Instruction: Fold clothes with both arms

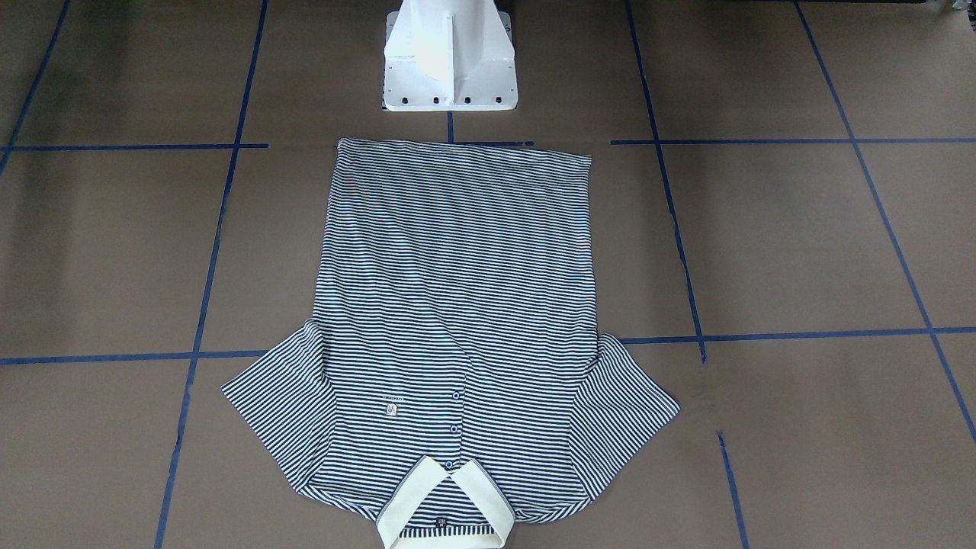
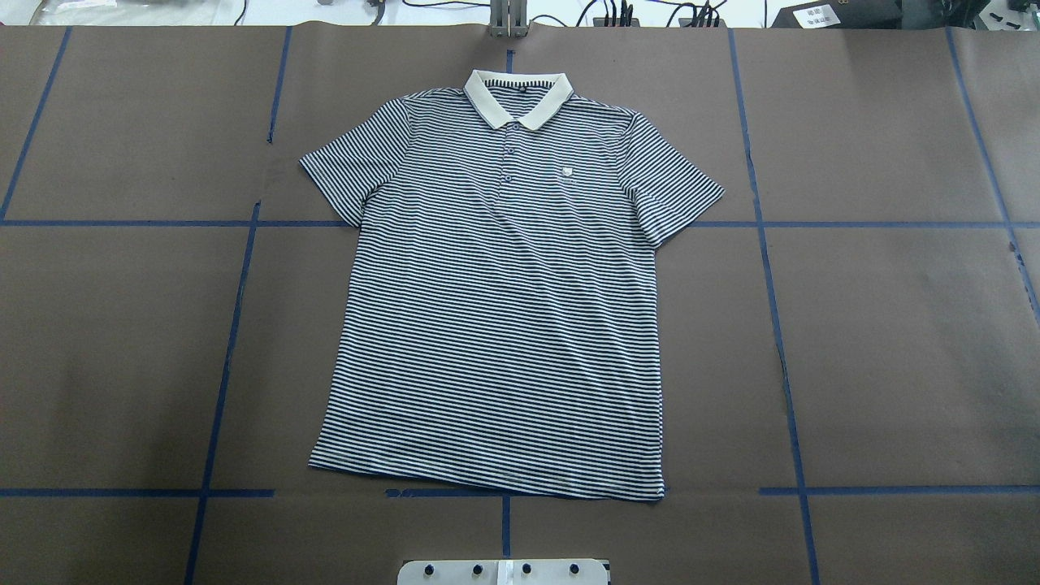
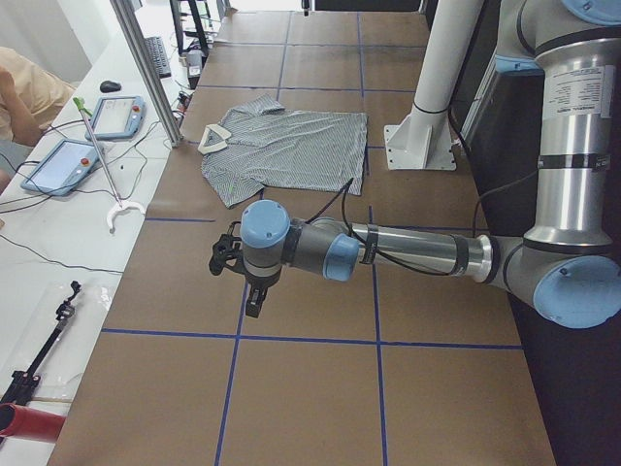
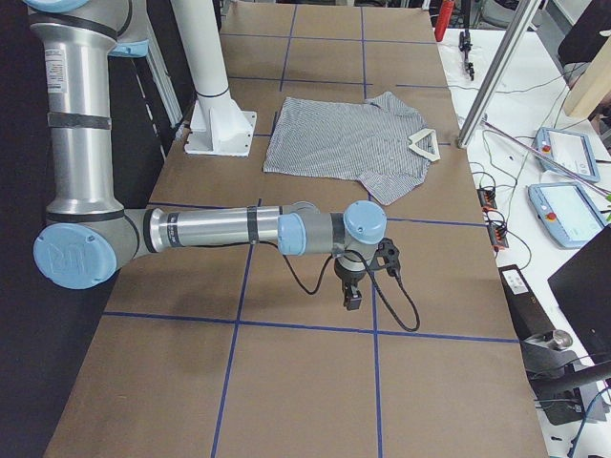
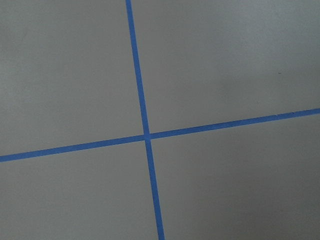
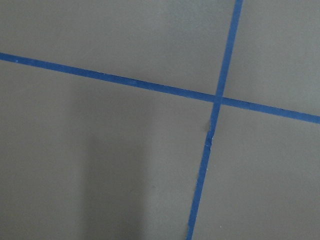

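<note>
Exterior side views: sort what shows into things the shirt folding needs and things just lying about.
For the job:
striped polo shirt
left arm
right arm

Just lying about:
blue-edged tablets
keyboard
mouse
white pedestal

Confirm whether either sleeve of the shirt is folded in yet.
No, in the overhead view the shirt lies flat and face up, with both sleeves spread out to the sides.
</note>
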Robot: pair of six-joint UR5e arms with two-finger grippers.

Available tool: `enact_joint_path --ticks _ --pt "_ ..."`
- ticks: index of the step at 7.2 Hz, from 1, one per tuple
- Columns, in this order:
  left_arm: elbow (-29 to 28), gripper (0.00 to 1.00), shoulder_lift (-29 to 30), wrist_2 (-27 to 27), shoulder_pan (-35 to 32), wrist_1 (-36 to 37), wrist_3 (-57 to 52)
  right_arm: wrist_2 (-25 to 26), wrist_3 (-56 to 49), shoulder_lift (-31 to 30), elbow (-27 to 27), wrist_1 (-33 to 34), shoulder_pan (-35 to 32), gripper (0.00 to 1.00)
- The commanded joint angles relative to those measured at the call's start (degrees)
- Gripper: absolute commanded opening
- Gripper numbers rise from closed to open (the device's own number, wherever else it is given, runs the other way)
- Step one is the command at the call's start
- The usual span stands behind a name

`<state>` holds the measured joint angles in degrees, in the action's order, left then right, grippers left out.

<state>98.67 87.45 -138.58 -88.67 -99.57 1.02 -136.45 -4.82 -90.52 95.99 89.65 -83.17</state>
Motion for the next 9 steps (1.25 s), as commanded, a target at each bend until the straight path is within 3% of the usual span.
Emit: enact_joint_path --ticks 1,3,4,5,7,8,9 --pt "0.6 1.00 0.2 -0.1 0.8 -0.3 0.0 -0.3 8.8 1.4 -0.1 -8.2 6.6 1.00" --pt "2.1 1.00 0.2 0.0 1.7 -0.2 -0.1 0.6 35.8 8.0 -1.8 -17.7 14.9 1.00" --pt "2.1 1.00 0.3 0.0 1.8 -0.2 -0.1 0.7 47.2 14.3 -6.6 -21.3 17.5 1.00" --pt "2.4 1.00 0.3 0.0 1.8 -0.2 -0.1 2.7 53.8 20.6 -12.0 -24.7 20.5 1.00" --pt "2.6 1.00 0.3 0.0 1.9 -0.4 -0.1 14.5 65.4 29.1 -20.1 -28.6 27.1 0.93" --pt "2.6 1.00 0.2 0.0 1.9 -1.7 -0.1 15.2 69.1 31.5 -22.3 -28.9 28.7 0.84" --pt "2.6 1.00 0.2 -0.1 1.9 -1.9 -0.1 16.7 71.0 33.3 -24.7 -28.9 29.4 0.83"
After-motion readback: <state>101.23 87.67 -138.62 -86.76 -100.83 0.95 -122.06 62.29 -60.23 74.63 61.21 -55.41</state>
